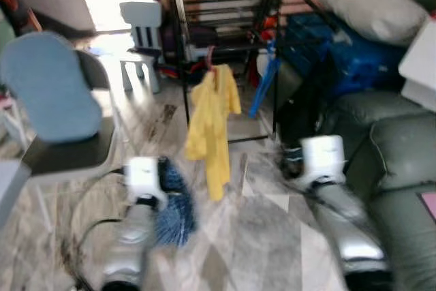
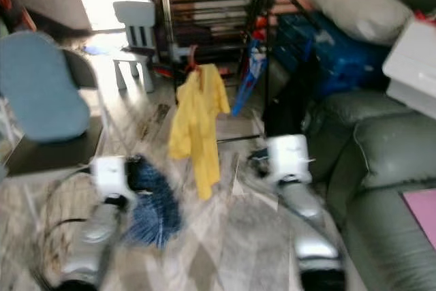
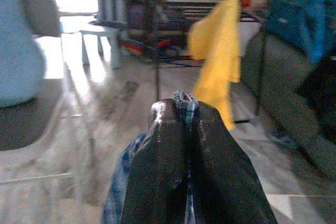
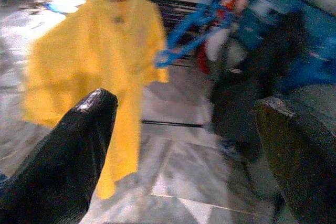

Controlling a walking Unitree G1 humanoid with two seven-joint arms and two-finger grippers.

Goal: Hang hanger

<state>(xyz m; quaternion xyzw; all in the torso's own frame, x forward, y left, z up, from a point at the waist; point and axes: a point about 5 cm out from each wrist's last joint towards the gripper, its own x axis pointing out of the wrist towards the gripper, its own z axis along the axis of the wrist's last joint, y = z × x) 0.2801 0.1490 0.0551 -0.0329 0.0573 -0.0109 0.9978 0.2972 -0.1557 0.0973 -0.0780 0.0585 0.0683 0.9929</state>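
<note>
1. Left gripper [image 3: 185,109]: fingers pressed tight together w/ a strip of blue checked cloth pinched at the tips. The blue garment [image 1: 174,202] droops from it, low over the floor [image 1: 259,236].
2. Right gripper [image 4: 184,145]: fingers spread wide, nothing between them, pointed twd the rack.
3. Drying rack [image 1: 225,5] stands ahead, black bars, btwn the small white chair [image 1: 142,32] and the sofa [image 1: 388,141].
4. Yellow garment [image 1: 211,124] already hangs off the rack front on a reddish hanger hook [image 1: 211,59]. Just beside it a blue hanger [image 1: 266,80] dangles from a rack bar, empty as far as I can tell.
5. Handling, my guess: the blue garment is light, soft, floppy, so it'll sag and swing. If there's a hanger inside it, can't tell, too blurred.
6. Hold pt, my guess: the blue hanger is stiff, thin plastic, prob a bit slick. Best taken at the neck below the hook so it won't twist.
</note>
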